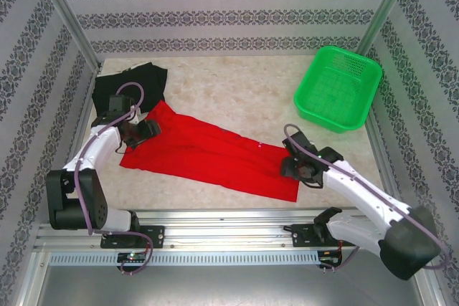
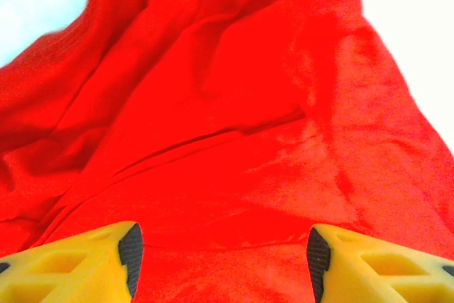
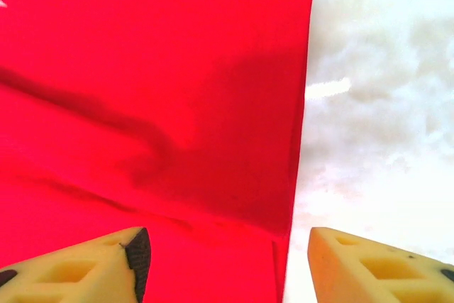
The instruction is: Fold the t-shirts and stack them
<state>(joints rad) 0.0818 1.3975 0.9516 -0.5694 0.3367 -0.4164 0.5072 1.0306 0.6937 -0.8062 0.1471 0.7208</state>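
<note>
The red t-shirt (image 1: 208,155) lies folded into a long band that runs diagonally across the table, print hidden. My left gripper (image 1: 141,132) hovers over its upper-left end, open, with wrinkled red cloth (image 2: 227,140) lying below and between the yellow fingers (image 2: 106,260). My right gripper (image 1: 300,168) is at the shirt's lower-right end, open, and straddles the straight folded edge (image 3: 294,175) of the red cloth, one finger (image 3: 106,267) over cloth, the other over bare table. The black t-shirt (image 1: 129,85) lies folded at the back left, its near edge beside the red one.
A green mesh basket (image 1: 337,87) stands at the back right. Patterned walls close in the left, back and right sides. The marbled table top (image 1: 237,94) shows between the shirts and the basket.
</note>
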